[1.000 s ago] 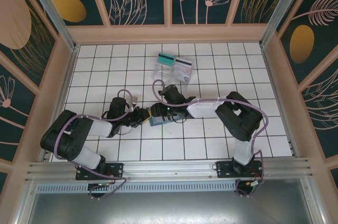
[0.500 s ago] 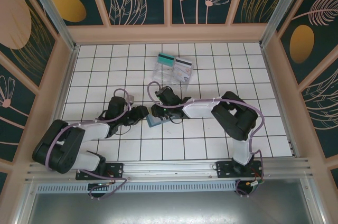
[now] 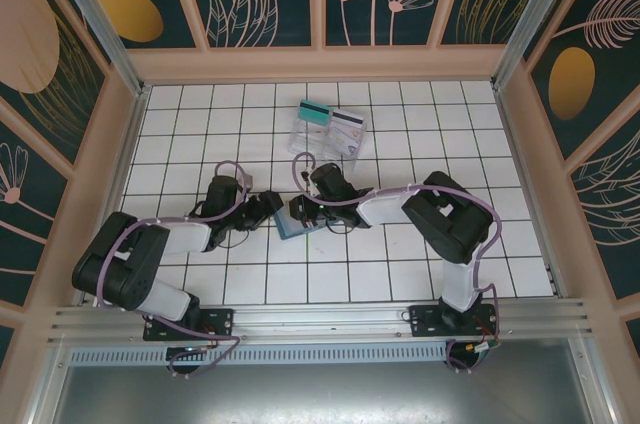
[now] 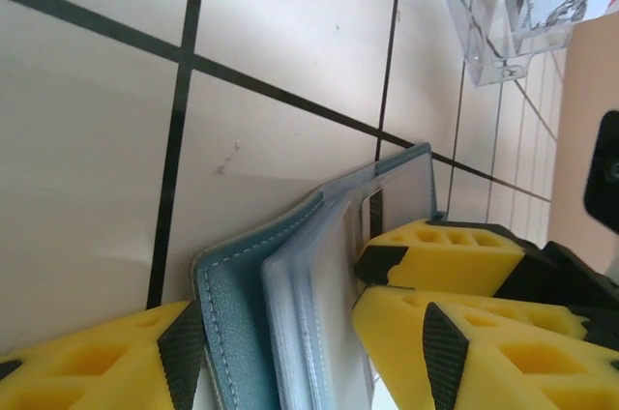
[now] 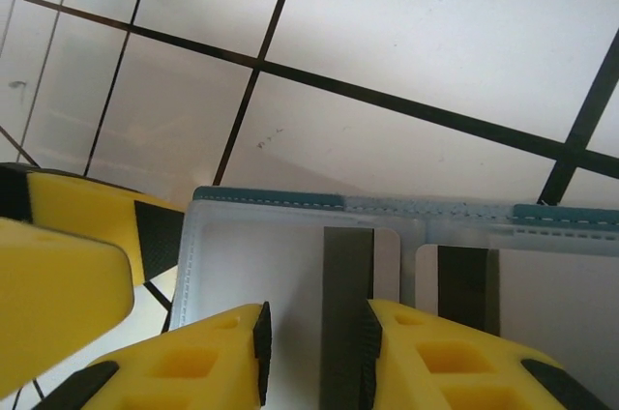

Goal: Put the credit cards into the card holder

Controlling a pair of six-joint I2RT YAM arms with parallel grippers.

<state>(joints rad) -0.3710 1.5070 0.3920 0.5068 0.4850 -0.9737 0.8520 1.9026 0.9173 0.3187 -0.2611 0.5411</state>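
The card holder (image 3: 297, 223) lies opened on the tiles between both grippers, with a dark-teal cover (image 4: 228, 318) and clear sleeves (image 4: 324, 294). My left gripper (image 3: 272, 207) (image 4: 290, 337) is open, its jaws straddling the cover and sleeves. My right gripper (image 3: 300, 208) (image 5: 314, 337) is open with a narrow gap, its tips on a sleeve page over a whitish card with a dark stripe (image 5: 346, 265). A second striped card (image 5: 464, 279) sits in the neighbouring sleeve. The credit cards lie further back, one teal-green (image 3: 314, 110) and one whitish (image 3: 347, 126).
A clear plastic tray (image 3: 303, 137) (image 4: 474, 18) under the two cards stands behind the grippers. Wooden walls (image 3: 320, 64) enclose the white tiled table (image 3: 480, 144) on three sides, and an aluminium rail (image 3: 320, 319) runs along the near edge.
My left gripper has opened from shut and its arm has shifted. The right gripper's jaws have narrowed. The card holder has stayed nearly where it was.
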